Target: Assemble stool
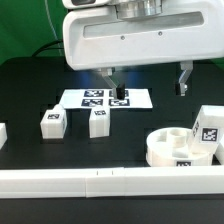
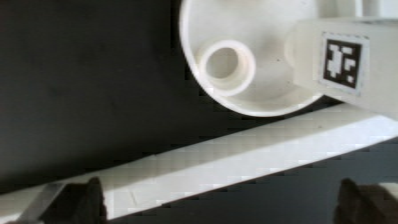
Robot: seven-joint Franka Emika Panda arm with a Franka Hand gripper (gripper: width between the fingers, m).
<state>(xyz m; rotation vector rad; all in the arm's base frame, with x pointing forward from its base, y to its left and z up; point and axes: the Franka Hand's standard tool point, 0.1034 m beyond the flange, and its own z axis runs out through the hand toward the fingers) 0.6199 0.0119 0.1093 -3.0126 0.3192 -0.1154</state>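
The round white seat lies at the exterior view's right, near the front rail. One tagged leg rests against its right side. Two more white legs stand apart at the middle left. My gripper hangs open and empty above the table, behind the seat. In the wrist view the seat shows a round socket, with the tagged leg beside it. My dark fingertips stand wide apart with nothing between them.
The marker board lies at the back middle. A long white rail runs along the front and shows in the wrist view. Another white piece sits at the left edge.
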